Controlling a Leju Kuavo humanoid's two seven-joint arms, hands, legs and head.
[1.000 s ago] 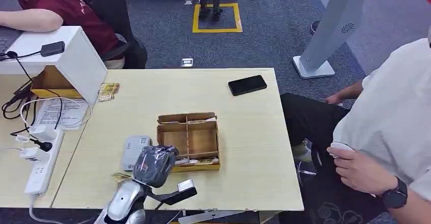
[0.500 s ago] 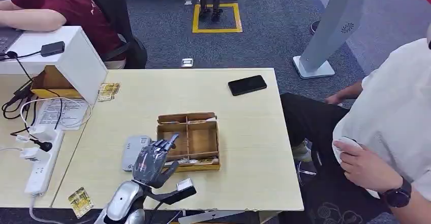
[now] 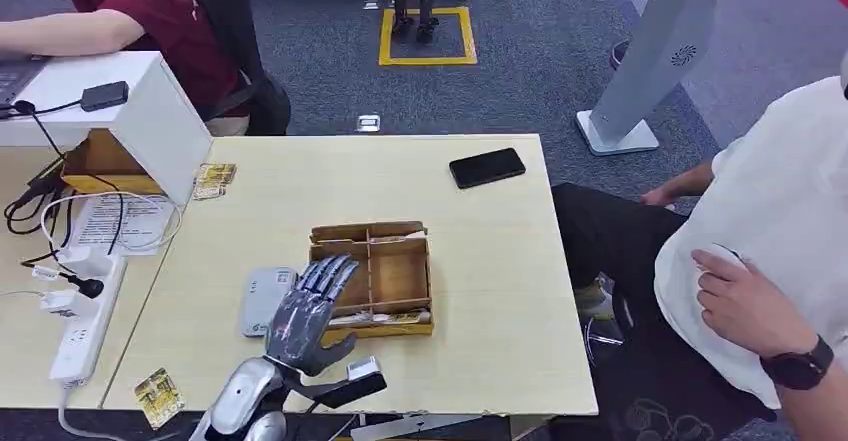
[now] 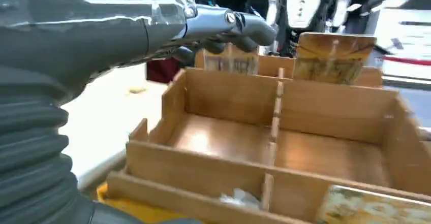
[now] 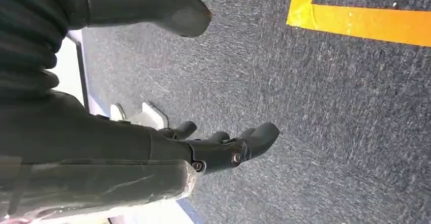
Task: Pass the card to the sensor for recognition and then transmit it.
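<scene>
A yellow patterned card (image 3: 158, 396) lies flat at the table's front left corner, apart from my hand. My left hand (image 3: 308, 309) hovers between the grey sensor (image 3: 256, 299) and the wooden divided box (image 3: 421, 271), fingers stretched out and holding nothing. In the left wrist view the hand (image 4: 223, 23) reaches over the box (image 4: 228, 94), which holds more cards (image 4: 330, 56) standing at its far side. My right hand (image 5: 218, 150) hangs over the carpet with its fingers loosely apart and nothing in it.
A black phone (image 3: 487, 168) lies at the table's back right. A person in white (image 3: 770, 231) sits close to the right edge. A white stand (image 3: 150, 111), loose cards (image 3: 213, 179), cables and a power strip (image 3: 85, 326) crowd the left side.
My left hand went from curled, with the card under it, to stretched out. The card dropped to the table's front left corner. The seated person's hand rose.
</scene>
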